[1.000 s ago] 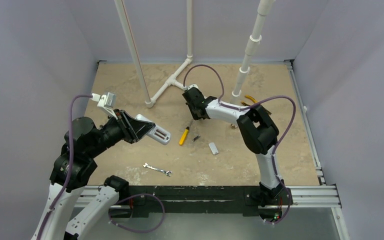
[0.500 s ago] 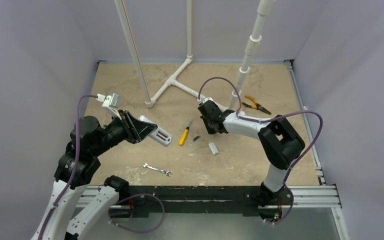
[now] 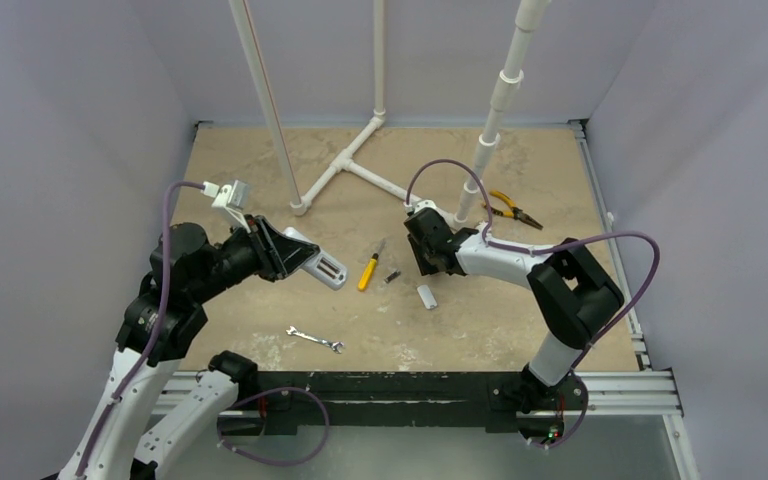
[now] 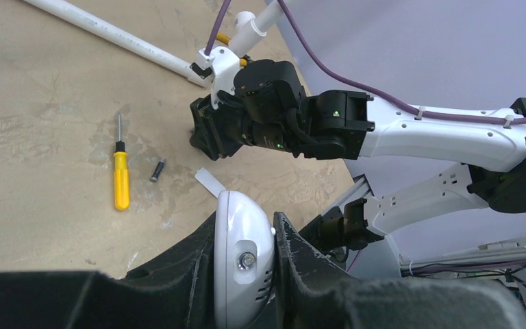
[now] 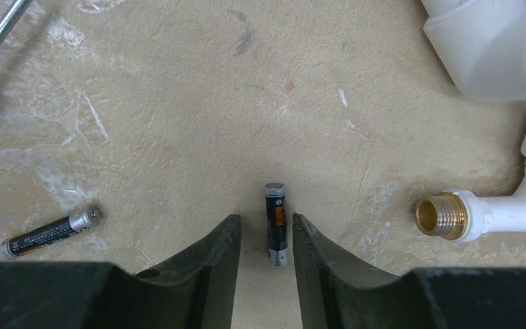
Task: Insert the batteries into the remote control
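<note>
Ok so, biggest stuff first: beige table [image 3: 250,165] with a white PVC pipe rig [image 3: 345,165] standing at the top middle of the overhead view. The left arm sits at the left of the frame. Its left gripper [image 3: 282,250] is clamped tight on the remote control [image 3: 320,265], which looks lifted off the table with its free end pointing toward the centre. There's a dark slot on the remote that I read as the open battery bay, but it's too small in these views to say if anything's inside.

The right gripper [image 5: 266,233] is down at the table near the centre. Its jaws are parted only a little and straddle a battery [image 5: 275,209] that lies flat between them. There's a visible gap on one side, so it isn't pinched.

Loose bits:
- yellow screwdriver [image 3: 368,270] in the middle
- wrench [image 3: 315,340] at lower centre
- pliers [image 3: 512,210] at upper right
- a small white piece [image 3: 426,296] just below the right gripper, probably the bay cover
- a second battery [image 5: 50,234] at the lower left of the right wrist view

Progress-wise I'd call it early. The remote is in hand and apparently opened, but both cells I can see are on the table. What's left is to grab each one, seat it in the bay, and then presumably put the cover back on.
</note>
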